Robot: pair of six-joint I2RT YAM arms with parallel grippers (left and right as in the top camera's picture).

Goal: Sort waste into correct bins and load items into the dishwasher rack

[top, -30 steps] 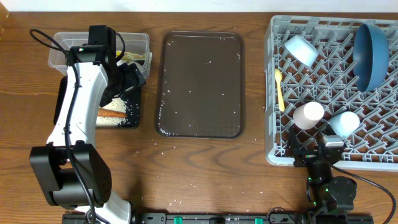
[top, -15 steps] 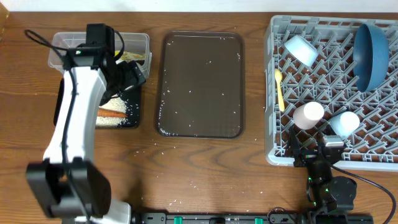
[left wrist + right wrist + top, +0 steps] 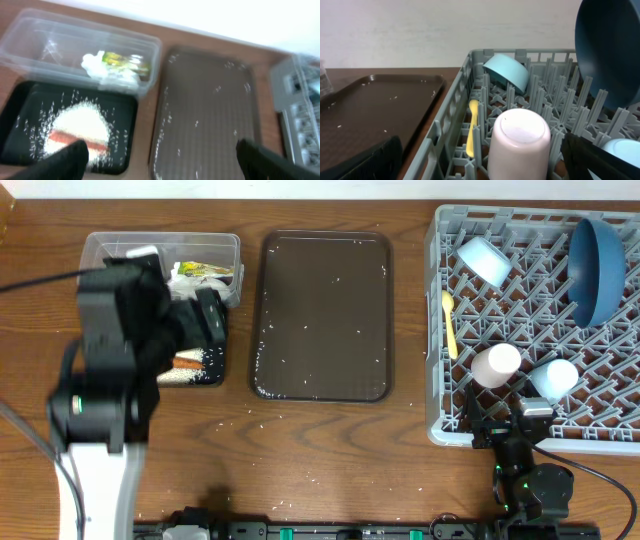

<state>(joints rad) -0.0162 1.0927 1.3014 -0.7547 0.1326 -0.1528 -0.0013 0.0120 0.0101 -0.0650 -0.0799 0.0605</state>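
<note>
- Waste lies sorted: crumpled white paper (image 3: pixel 112 70) with its yellow-green wrapper in the clear tub (image 3: pixel 110 248), rice heap (image 3: pixel 80 120) and orange stick (image 3: pixel 62 137) in the black tray (image 3: pixel 20 100) just beside it.
- Dishwasher rack (image 3: pixel 436 300) holds all five items — dark blue bowl (image 3: pixel 598 265), light blue bowl (image 3: pixel 482 258), pink cup (image 3: pixel 497 365), light blue cup (image 3: pixel 553 377) and yellow spoon (image 3: pixel 450 320).
- Left gripper (image 3: pixel 162 150) hangs high over the two bins, fingers spread wide, nothing between them; right gripper (image 3: pixel 477 150) sits low at the rack's near edge, likewise wide apart and empty.
- Judged from this, both jobs look done — the step in hand seems to be the close-out.
- Next move likely calls only for parking the left gripper without clipping the tub; stray grains (image 3: pixel 334 279) on the brown serving tray (image 3: pixel 320 350) may be left.
</note>
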